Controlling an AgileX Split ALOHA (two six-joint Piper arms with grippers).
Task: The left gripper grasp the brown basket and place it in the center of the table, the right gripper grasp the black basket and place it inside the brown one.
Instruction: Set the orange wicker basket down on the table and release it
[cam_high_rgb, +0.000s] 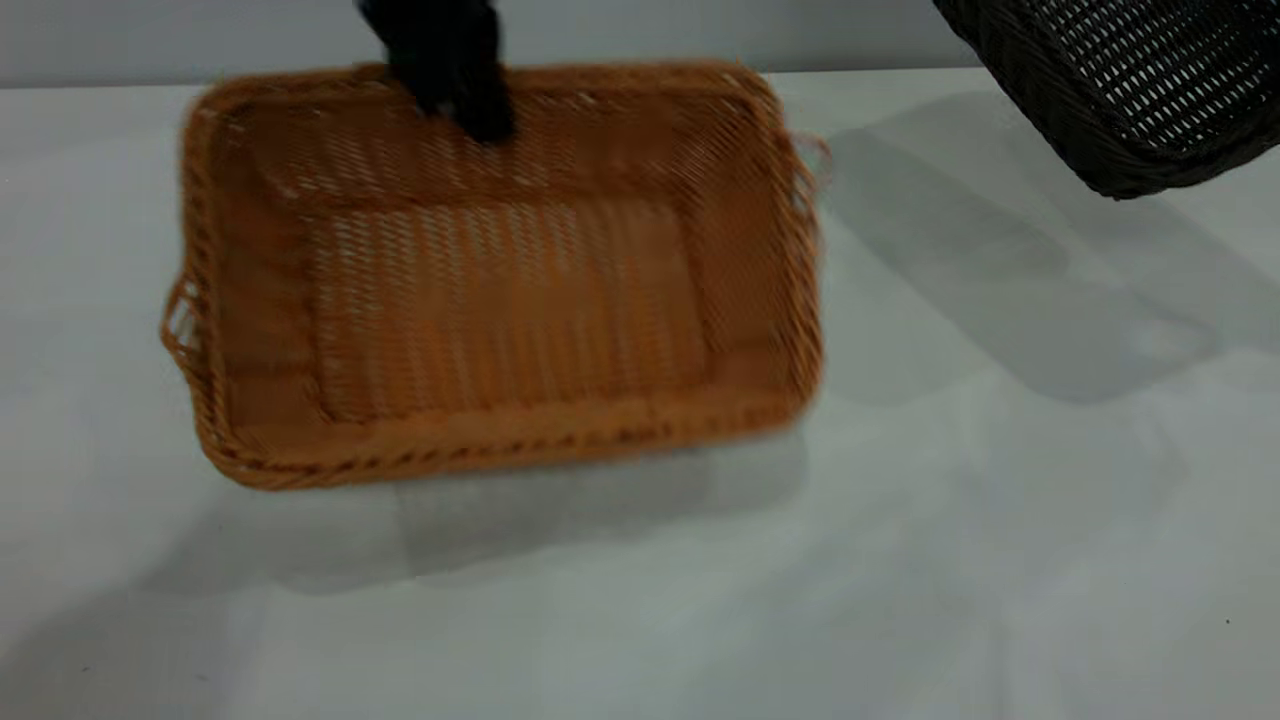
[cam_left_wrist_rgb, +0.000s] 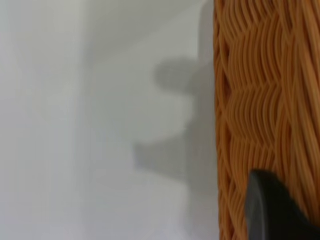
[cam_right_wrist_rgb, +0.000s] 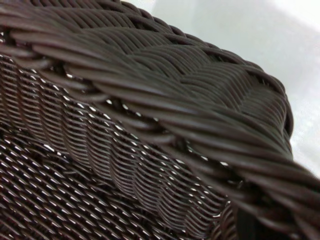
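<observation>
The brown basket is left of the table's middle, tilted with its open side towards the exterior camera and blurred. My left gripper is shut on its far rim. In the left wrist view one black finger lies against the basket's woven rim. The black basket hangs tilted above the table at the far right, its shadow below it. The right gripper is out of the exterior view. In the right wrist view the black basket's braided rim fills the picture, with one dark finger pressed to it.
The pale grey-white tabletop stretches bare in front of and between the baskets. A grey wall stands behind the table's far edge. The black basket's shadow lies on the right half of the table.
</observation>
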